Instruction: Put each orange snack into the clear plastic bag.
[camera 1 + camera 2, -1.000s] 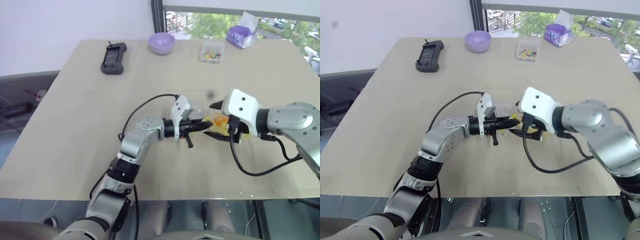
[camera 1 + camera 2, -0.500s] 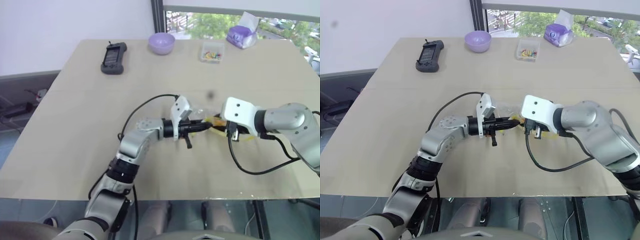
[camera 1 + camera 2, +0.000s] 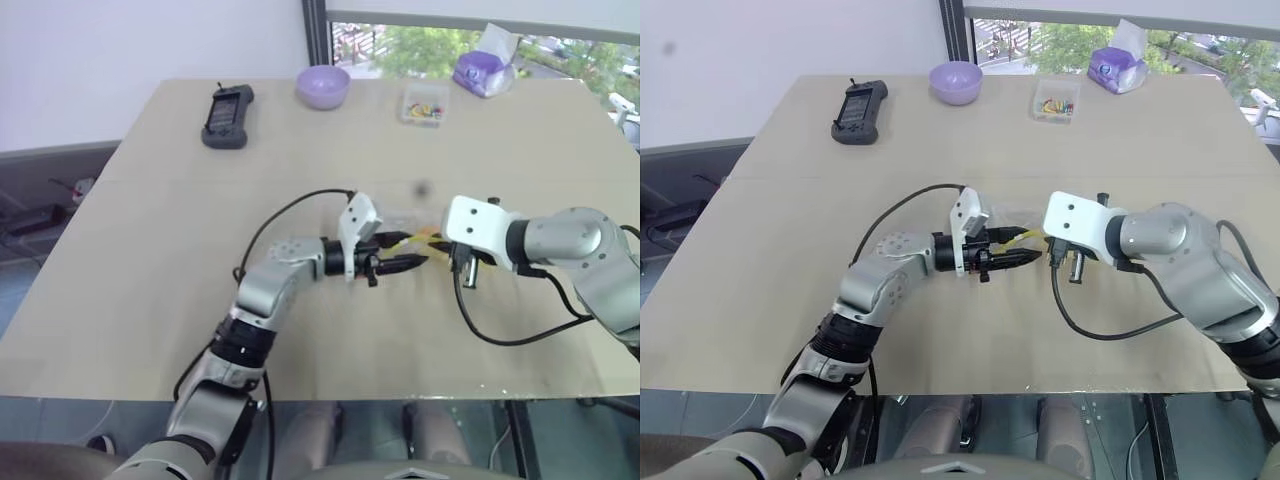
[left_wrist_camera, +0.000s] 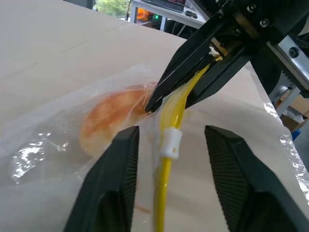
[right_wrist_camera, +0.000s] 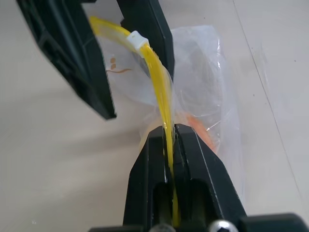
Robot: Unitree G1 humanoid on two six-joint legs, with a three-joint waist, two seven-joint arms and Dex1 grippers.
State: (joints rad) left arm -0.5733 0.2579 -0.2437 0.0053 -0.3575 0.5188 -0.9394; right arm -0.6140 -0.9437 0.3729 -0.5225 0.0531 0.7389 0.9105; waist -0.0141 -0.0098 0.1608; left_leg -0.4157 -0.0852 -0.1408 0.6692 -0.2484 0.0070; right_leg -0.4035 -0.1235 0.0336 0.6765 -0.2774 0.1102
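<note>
On the beige rectangular tabletop (image 3: 150, 250), the clear, crinkly plastic zip bag (image 5: 203, 82) lies near the middle, and everything else can be placed from it. Its yellow zip strip (image 5: 161, 96) runs raised between the two grippers, with a small white slider (image 4: 171, 143) on it. The round orange-yellow snack bun (image 4: 113, 121) is inside the bag, seen through the film just beside the zip strip. The right gripper (image 5: 171, 133) is clenched on the zip strip, its two black fingers pressed together with the yellow band pinched between them; it sits at the bag's right-hand side in the head views (image 3: 1058, 262). The left gripper (image 4: 169, 140) comes at the bag from the opposite side, its ribbed black fingers (image 4: 118, 169) parted, straddling the strip and slider without pinching them. In the head view the left gripper (image 3: 400, 252) lies level, pointing towards the right one. Well beyond the bag, at the table's far edge, stand a black handheld controller (image 3: 227, 116) off to the left, a lilac round bowl (image 3: 322, 86), a small clear box of colourful bits (image 3: 424, 103), and a purple tissue pack (image 3: 484, 68) towards the far right.
</note>
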